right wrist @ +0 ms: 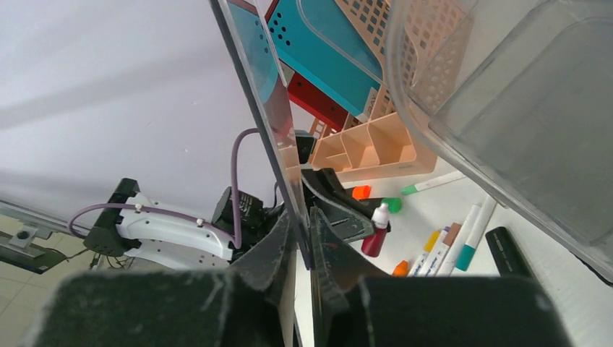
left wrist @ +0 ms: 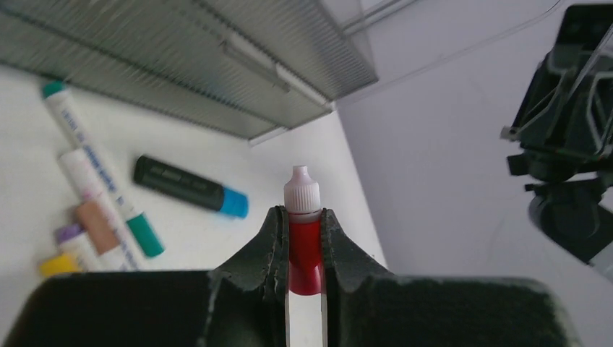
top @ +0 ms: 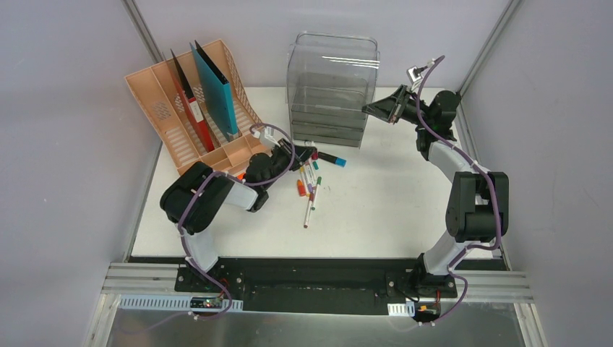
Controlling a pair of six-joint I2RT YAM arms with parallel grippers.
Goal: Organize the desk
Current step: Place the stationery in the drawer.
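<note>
The white desk (top: 390, 202) carries a loose pile of markers (top: 311, 184) in front of the clear grey drawer box (top: 332, 79). My left gripper (top: 300, 155) hangs just above the pile and is shut on a small red bottle with a white cap (left wrist: 304, 242), its cap sticking out past the fingertips. The bottle also shows in the right wrist view (right wrist: 375, 235). My right gripper (top: 370, 110) is at the box's right side. Its jaws are closed on a thin clear panel edge of the box (right wrist: 269, 108).
A peach slotted file rack (top: 170, 108) at the back left holds a teal folder (top: 215, 90) and a red folder (top: 189, 101). A black highlighter with a blue cap (left wrist: 189, 186) lies next to the markers (left wrist: 94, 188). Grey walls enclose the desk.
</note>
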